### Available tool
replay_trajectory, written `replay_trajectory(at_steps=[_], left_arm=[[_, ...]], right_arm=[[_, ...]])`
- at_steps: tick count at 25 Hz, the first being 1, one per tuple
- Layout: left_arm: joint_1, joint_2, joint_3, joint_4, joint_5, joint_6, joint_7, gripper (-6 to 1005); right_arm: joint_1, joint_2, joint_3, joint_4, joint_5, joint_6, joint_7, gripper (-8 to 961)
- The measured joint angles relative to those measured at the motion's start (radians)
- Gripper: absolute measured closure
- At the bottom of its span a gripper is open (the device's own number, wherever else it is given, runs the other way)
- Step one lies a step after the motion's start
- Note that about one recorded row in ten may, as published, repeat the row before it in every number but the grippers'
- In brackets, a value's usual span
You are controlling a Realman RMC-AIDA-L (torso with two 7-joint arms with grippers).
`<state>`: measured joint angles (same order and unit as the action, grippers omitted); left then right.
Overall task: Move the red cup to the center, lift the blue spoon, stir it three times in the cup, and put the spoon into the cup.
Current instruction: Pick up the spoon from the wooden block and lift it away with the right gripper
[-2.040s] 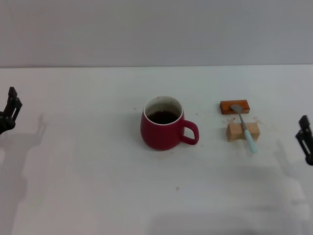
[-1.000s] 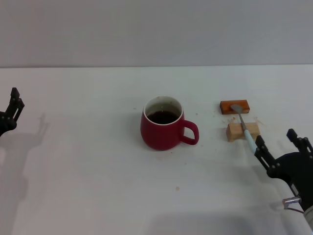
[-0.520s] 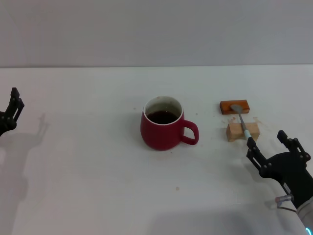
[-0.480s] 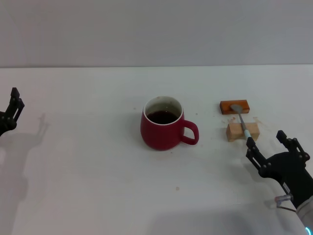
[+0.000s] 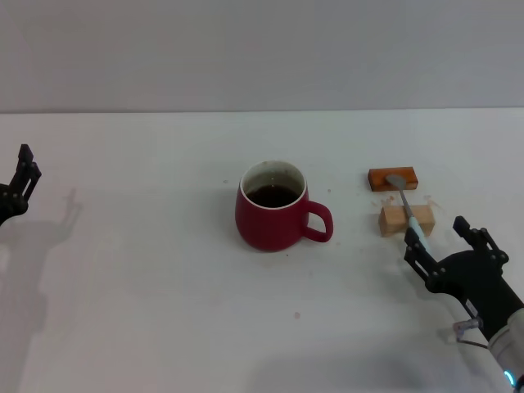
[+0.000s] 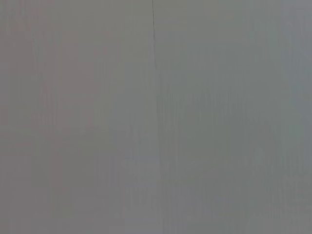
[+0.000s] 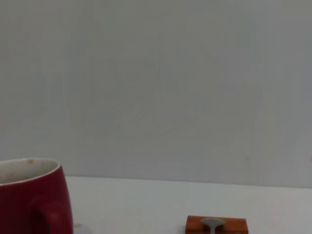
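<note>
Right gripper (image 5: 442, 248), fingers spread, near slim pale-blue-handled metal spoon (image 5: 412, 221) on pale wooden block (image 5: 405, 220); risk: finger knocks handle off. Left gripper (image 5: 20, 184) parked far left, open.

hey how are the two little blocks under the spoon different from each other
The orange-brown block is darker, and lies farther from the robot than the pale wooden block. The blue spoon rests its grey bowl on the orange-brown block, its handle across the pale wooden block. Both lie flat on the table, propping the spoon.
</note>
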<state>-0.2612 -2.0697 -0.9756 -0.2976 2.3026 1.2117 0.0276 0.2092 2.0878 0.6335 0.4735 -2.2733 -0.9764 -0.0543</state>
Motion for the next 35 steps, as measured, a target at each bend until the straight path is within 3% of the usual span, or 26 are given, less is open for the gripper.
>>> replay_trajectory(at_steps=[35], left_arm=[[-0.037, -0.001, -0.006, 0.024, -0.002, -0.017, 0.000, 144]], right_arm=[[0.042, -0.001, -0.001, -0.012, -0.005, 0.055, 0.048, 184]])
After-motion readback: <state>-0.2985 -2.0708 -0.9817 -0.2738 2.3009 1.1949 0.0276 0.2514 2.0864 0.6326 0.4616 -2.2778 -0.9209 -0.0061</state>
